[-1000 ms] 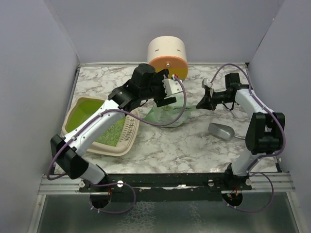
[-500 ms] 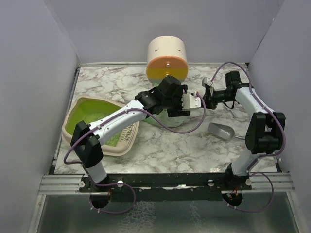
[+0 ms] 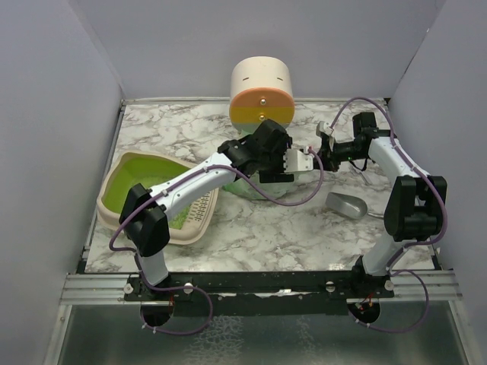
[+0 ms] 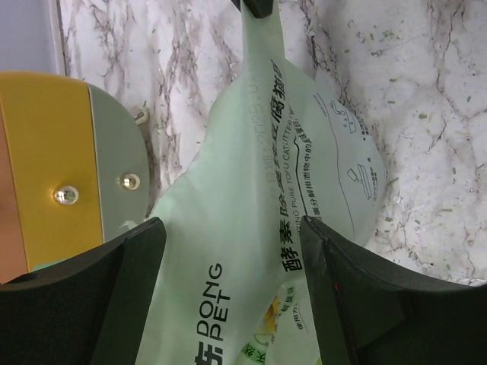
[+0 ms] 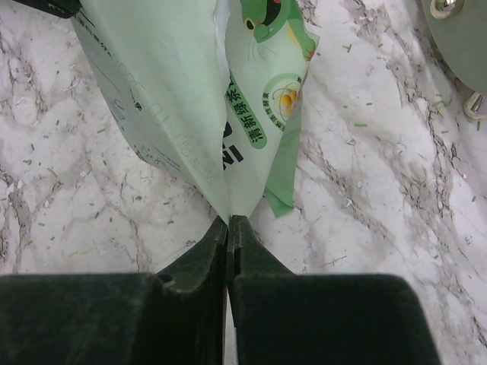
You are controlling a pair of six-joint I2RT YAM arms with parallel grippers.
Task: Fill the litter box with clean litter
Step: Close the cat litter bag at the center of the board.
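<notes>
The right gripper [image 5: 228, 222] has its two dark fingers pressed together on a thin edge of the soft mint-green plastic bag [image 5: 152, 84] with dark print. The bag fans out straight ahead of the tips over the marble-patterned table [image 5: 380, 190]. A green cartoon face is printed on the fold just ahead and right of the pinch.

The left gripper [image 4: 230, 228] has its fingers [image 4: 99, 296] spread wide with the bag's body lying between them. The plastic runs behind both fingers, so I cannot tell whether either pad touches it. Ahead of this gripper the bag narrows to a corner pinched by a dark tip [image 4: 255, 6], which the top edge of the view cuts off.

From above, the two grippers face each other almost tip to tip, and the left wrist hides nearly all of the bag.

Some of the clean litter can be seen in the litter box, but none inside the bag, because the bag's skin is opaque. The fine green specks on the marble are litter pellets.

A cream cylinder with an orange, yellow and grey-green face [image 3: 262, 87] stands just beyond the left gripper, and the wrist view crops its face.

The wide shallow cream plastic litter box with a lime-green inside [image 3: 131, 176] lies well behind and left of the left gripper, alongside its forearm. The elbow covers part of the near rim, and the slotted grid panel [image 3: 202, 199] is partly under the arm.

A small grey metal scoop [image 3: 346, 204] lies near the right gripper on its base side, apart from the bag.
</notes>
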